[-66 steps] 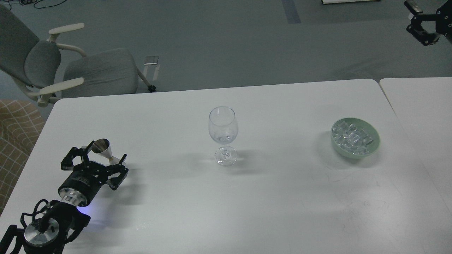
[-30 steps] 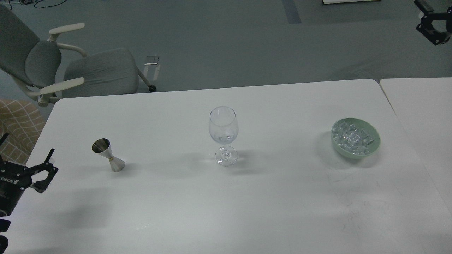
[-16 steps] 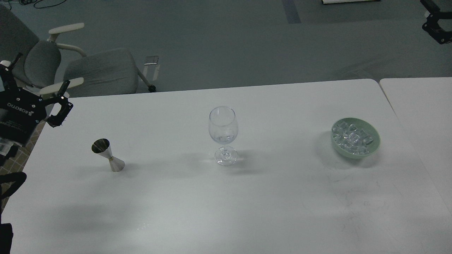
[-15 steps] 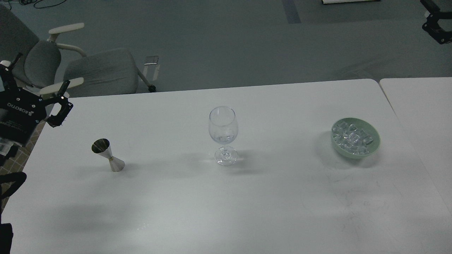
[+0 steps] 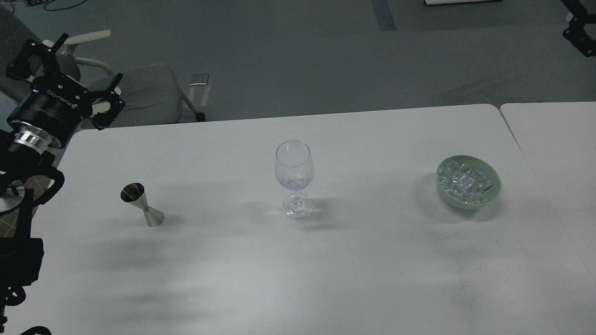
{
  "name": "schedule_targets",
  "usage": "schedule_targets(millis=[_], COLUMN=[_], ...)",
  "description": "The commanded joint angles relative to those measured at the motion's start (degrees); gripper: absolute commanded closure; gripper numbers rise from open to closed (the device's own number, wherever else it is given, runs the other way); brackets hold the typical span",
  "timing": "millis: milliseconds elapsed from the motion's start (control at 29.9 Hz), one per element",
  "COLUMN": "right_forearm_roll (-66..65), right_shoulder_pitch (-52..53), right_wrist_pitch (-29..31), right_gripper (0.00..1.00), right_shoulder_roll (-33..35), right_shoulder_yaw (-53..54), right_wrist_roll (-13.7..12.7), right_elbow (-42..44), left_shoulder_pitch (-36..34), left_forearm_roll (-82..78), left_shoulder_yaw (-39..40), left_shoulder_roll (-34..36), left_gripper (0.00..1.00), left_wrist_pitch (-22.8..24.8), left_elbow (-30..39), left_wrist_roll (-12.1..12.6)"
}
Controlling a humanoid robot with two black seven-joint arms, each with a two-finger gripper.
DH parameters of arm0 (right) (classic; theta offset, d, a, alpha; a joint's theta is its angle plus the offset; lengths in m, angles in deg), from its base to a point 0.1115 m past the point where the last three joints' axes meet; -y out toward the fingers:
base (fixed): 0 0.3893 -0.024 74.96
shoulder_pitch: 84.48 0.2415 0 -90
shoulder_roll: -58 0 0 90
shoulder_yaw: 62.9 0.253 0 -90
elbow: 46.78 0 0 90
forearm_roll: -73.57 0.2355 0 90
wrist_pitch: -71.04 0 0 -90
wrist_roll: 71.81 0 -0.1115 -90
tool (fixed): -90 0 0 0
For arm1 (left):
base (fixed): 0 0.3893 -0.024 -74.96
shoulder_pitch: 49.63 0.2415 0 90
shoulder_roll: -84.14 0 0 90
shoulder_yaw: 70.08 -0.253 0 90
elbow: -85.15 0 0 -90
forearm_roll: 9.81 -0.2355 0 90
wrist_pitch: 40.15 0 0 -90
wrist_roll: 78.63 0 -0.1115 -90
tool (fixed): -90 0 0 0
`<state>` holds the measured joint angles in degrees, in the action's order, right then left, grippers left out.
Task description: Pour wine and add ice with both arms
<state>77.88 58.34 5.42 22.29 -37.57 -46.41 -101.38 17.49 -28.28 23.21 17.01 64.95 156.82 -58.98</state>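
A clear wine glass [image 5: 294, 179] stands upright mid-table with a little near-colourless wine [image 5: 293, 183] at the bottom of its bowl. A steel jigger [image 5: 142, 204] stands alone at the left. The ice [image 5: 464, 181] is heaped in a pale green bowl [image 5: 468, 204] at the right. My left gripper [image 5: 70, 81] is open and empty, raised beyond the table's far left corner, well away from the jigger. My right gripper [image 5: 579, 32] is high at the top right edge, partly cut off, far from the bowl.
The white table [image 5: 326, 270] has a second table [image 5: 558, 139] butted against its right side. A grey office chair [image 5: 130, 93] stands behind the far left corner, just behind my left gripper.
My left gripper let go of the jigger, drew back to the left and rose to the far left corner. My right gripper drifted up and right. Glass, jigger and bowl stayed put.
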Motion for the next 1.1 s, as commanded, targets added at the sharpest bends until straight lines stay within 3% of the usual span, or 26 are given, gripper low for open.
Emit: schedule_targets(millis=[0, 234, 334, 501, 568, 802, 1003, 1069], right_forearm_roll=[0.0, -0.1, 0.0, -0.4, -0.4, -0.4, -1.9, -8.2], right_shoulder_pitch=[0.0, -0.1, -0.1, -0.1, -0.1, 0.0, -0.1, -0.1], right_wrist_pitch=[-0.1, -0.1, -0.1, -0.1, -0.2, -0.2, -0.1, -0.2], right_gripper=[0.00, 0.00, 0.00, 0.00, 0.00, 0.00, 0.00, 0.00], right_shoulder_roll=[0.0, -0.1, -0.1, 0.0, 0.0, 0.4, 1.7, 1.9], right_shoulder_yaw=[0.0, -0.1, -0.1, -0.1, -0.1, 0.0, -0.1, -0.2], right_wrist_roll=[0.0, 0.0, 0.0, 0.0, 0.0, 0.0, 0.0, 0.0], right_elbow=[0.1, 0.2, 0.2, 0.4, 0.3, 0.1, 0.2, 0.2], left_shoulder_pitch=[-2.9, -5.3, -5.9, -7.5, -8.2, -9.1, -8.8, -8.8], left_forearm_roll=[0.0, 0.1, 0.1, 0.0, 0.0, -0.5, -1.6, -1.6], left_shoulder_yaw=[-2.3, -5.7, -6.5, -6.9, -6.8, -10.0, -11.7, -11.7], left_shoulder_roll=[-0.5, -0.4, -0.5, -0.6, -0.8, -0.1, -1.4, -3.4], left_gripper=[0.02, 0.02, 0.02, 0.02, 0.02, 0.02, 0.02, 0.02], left_wrist_pitch=[-0.7, -2.3, -3.1, -6.4, -7.6, -8.1, -8.5, -9.1], left_elbow=[-1.3, -3.8, -4.9, -5.1, -5.1, -4.6, -3.5, -3.2], left_wrist_roll=[-0.8, 0.2, -0.7, -0.3, -1.4, -8.6, -8.6, -8.8])
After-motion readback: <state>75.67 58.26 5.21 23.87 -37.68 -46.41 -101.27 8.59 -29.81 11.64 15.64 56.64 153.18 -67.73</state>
